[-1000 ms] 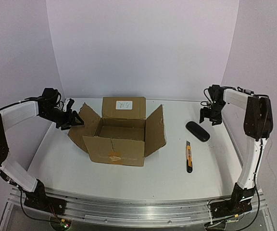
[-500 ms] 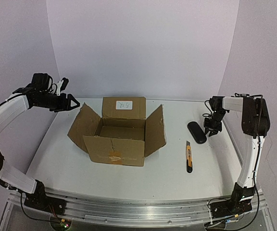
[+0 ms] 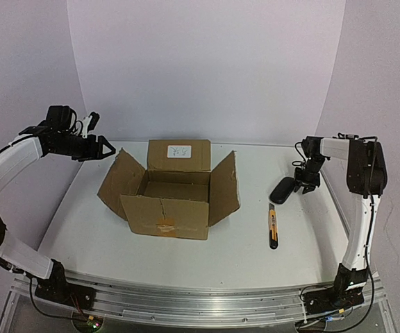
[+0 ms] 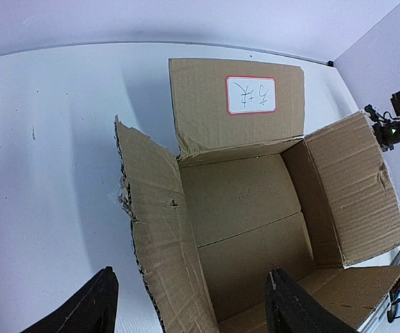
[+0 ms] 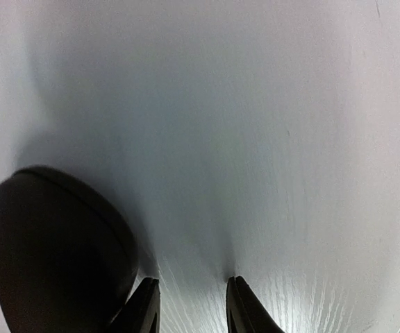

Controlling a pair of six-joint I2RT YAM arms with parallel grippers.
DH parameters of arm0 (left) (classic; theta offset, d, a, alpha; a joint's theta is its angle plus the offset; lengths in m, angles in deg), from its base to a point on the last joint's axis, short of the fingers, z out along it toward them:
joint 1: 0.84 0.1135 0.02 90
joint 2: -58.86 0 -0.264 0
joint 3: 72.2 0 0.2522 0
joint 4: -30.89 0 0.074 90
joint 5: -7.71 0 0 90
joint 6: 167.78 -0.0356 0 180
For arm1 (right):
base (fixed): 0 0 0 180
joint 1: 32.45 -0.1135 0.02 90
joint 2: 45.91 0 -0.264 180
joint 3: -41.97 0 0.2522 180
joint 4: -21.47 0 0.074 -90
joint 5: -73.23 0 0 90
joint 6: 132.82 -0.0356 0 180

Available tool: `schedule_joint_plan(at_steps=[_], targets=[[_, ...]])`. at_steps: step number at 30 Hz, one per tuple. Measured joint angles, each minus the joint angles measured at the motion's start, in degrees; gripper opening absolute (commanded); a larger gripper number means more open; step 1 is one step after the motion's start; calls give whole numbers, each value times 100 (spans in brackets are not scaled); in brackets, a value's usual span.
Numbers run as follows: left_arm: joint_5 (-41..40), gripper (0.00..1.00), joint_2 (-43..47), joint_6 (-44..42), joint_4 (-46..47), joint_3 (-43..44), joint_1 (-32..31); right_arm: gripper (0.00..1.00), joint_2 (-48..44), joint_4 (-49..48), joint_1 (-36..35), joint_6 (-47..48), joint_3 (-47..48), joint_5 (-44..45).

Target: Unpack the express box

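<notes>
The express box point(image 3: 169, 191) is a brown cardboard box in the middle of the table with all its flaps open. Its back flap carries a white label point(image 3: 180, 150). In the left wrist view the box point(image 4: 255, 208) shows only bare cardboard inside. My left gripper point(image 3: 100, 148) is open and empty, raised above and to the left of the box's left flap point(image 4: 155, 229). My right gripper point(image 3: 304, 183) is low on the table at the right, open with only table between its fingers. Its left finger point(image 5: 143, 309) is against a black oval case point(image 5: 54, 253).
The black case point(image 3: 281, 189) lies right of the box. A yellow and black utility knife point(image 3: 273, 226) lies in front of it. The table's right edge and the side wall are close behind the right arm. The back wall stands just behind the box.
The left gripper rose up and away from the box's left flap, then held still. The right gripper came down beside the black case, and the case has turned on the table.
</notes>
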Motion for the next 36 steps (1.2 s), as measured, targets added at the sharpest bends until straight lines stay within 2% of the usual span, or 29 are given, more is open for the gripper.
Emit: schedule_joint_plan(at_steps=[4,12,36], targets=[[0,74,0,-19,-2,0,0,33,359,-95,1,8,539,-74],[0,74,0,-38,-1,0,0,33,439,-102,1,-19,659,-185],[101,75,-4,-125,1,-176,0,31,48,-244,-16,-153,-1,-226]])
